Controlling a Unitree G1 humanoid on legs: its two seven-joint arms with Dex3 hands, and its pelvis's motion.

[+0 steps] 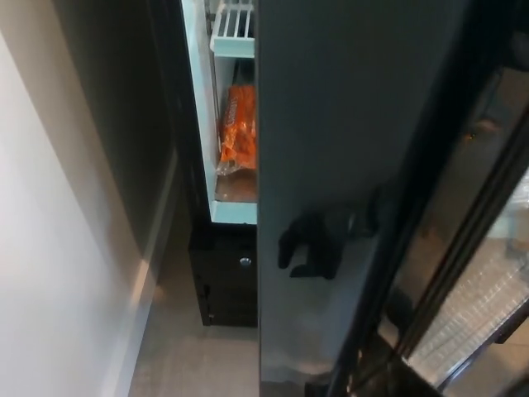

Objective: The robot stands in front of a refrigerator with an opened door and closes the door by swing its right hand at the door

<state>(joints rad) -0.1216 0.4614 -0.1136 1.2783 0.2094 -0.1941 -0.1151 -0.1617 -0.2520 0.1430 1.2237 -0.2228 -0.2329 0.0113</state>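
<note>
The refrigerator door (347, 124) is a dark grey slab filling the middle of the head view, standing partly open with its edge toward me. To its left a narrow strip of the lit interior (235, 124) shows, with a white wire shelf (234, 23) and an orange packet (240, 132) below it. My right hand (312, 245) is out of view; only a hand's dark reflection shows in the door's outer face low down. The reflected black fingers (291, 248) are spread and curled, holding nothing. My left hand does not show.
A white wall (58, 248) and a dark side panel (124, 107) close off the left. The refrigerator's black base (223, 281) stands on a pale floor (198, 356). A dark frame with a ribbed glass pane (488, 306) is at the right.
</note>
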